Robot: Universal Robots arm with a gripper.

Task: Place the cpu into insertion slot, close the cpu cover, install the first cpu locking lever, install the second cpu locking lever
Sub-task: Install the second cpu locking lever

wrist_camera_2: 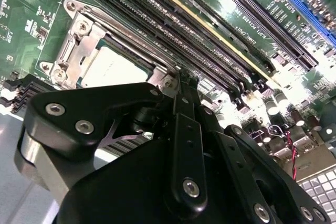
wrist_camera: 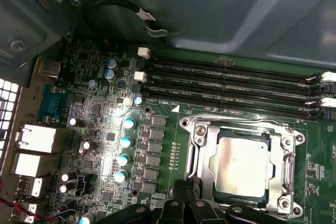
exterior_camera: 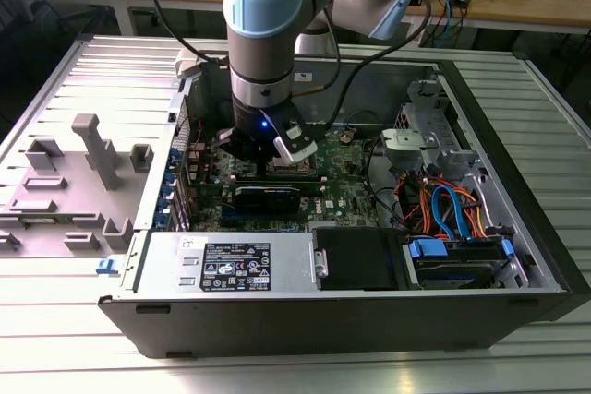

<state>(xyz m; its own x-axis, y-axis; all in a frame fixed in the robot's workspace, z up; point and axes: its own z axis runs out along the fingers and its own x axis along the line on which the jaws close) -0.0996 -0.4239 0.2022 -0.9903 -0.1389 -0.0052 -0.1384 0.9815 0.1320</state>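
Case: open computer case [exterior_camera: 517, 256] lying on a slatted metal table [exterior_camera: 83, 339]; motherboard [exterior_camera: 346, 177] inside.
Socket: cpu [wrist_camera: 242, 167] seated in the socket; cpu cover [wrist_camera: 202, 153] lowered around it, at 3 o'clock of the capacitors.
Count: one cpu, one cover, memory slots [wrist_camera: 231, 85] on both sides of the cpu, about eight blue-topped capacitors [wrist_camera: 126, 141].
Tool: gripper [wrist_camera_2: 181, 85] fingers drawn together, holding nothing, tip at the cover's edge.
Surroundings: wooden bench [exterior_camera: 517, 2] at 12 o'clock.
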